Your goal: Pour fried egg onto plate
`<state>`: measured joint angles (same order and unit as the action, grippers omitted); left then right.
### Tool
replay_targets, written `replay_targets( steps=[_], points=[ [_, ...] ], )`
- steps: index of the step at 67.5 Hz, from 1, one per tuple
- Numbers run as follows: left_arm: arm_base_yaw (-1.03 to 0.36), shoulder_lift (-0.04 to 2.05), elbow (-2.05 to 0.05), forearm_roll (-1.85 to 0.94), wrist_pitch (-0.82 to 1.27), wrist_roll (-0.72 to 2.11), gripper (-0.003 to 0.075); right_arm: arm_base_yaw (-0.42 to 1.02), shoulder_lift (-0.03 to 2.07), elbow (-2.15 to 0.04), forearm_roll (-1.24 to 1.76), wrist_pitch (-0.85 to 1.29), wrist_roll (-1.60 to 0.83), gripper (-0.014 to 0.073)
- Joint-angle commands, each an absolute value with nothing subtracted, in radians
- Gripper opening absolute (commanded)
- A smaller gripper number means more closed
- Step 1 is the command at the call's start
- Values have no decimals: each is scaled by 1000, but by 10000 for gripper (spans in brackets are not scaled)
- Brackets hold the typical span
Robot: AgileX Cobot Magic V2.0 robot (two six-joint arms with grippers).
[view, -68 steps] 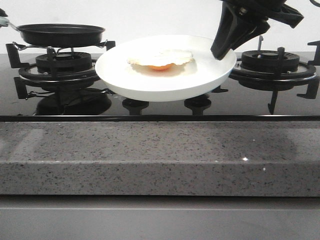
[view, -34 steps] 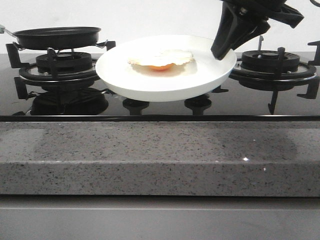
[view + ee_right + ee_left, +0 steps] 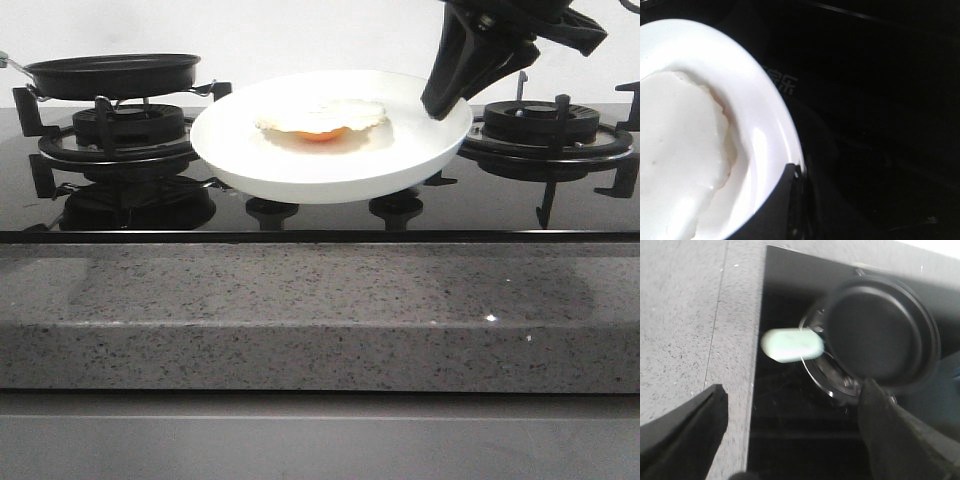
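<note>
I see the fried egg (image 3: pixel 322 121) already lying on the plate (image 3: pixel 300 170), near its middle, yolk facing the front edge of the bench (image 3: pixel 300 320). The plate is held up over the hob, midway between the two burners, toward the back edge of the bench. My right pincer (image 3: pixel 440 103) is clamped on the plate's rim at the side nearest the bench's right edge; the right wrist view shows one dark finger pressed against the white rim. The frying pan (image 3: pixel 115 72) sits level on the burner (image 3: pixel 120 135) toward the back left corner, empty as far as I can see, its pale green handle (image 3: pixel 792 345) sticking out toward the left edge. My left pincer (image 3: pixel 790 435) hangs above that handle with its fingers spread wide apart, holding nothing. I judge the pour itself is finished and the closing step is in hand. Next I would need to lower the plate flat onto the hob without tilting it, so the egg does not slide, then let go.
</note>
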<state>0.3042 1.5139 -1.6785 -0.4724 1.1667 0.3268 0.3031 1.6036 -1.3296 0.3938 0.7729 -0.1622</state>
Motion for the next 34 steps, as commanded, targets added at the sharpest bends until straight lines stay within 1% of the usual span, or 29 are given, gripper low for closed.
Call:
replay_targets(
  steps=[1,8,14,25,34],
  points=[
    [183,1397,-1668,-338,1103,251,536,299,1553,-1357,423,730,-165,-69],
    [54,1306,-1596,-167,1074,166,536,299,1553,-1357,423,730,-165,-69],
    [-48,1212,-1488,-102,1022,112,536,299,1553,-1357,423,730,-165,-69],
    [-140,1052,-1288,-102,907,91,535,299,1553,-1357,423,730,-165,-69],
    [-161,929,-1130,-102,888,89,535,299,1553,-1357,423,730,-165,-69]
  ],
)
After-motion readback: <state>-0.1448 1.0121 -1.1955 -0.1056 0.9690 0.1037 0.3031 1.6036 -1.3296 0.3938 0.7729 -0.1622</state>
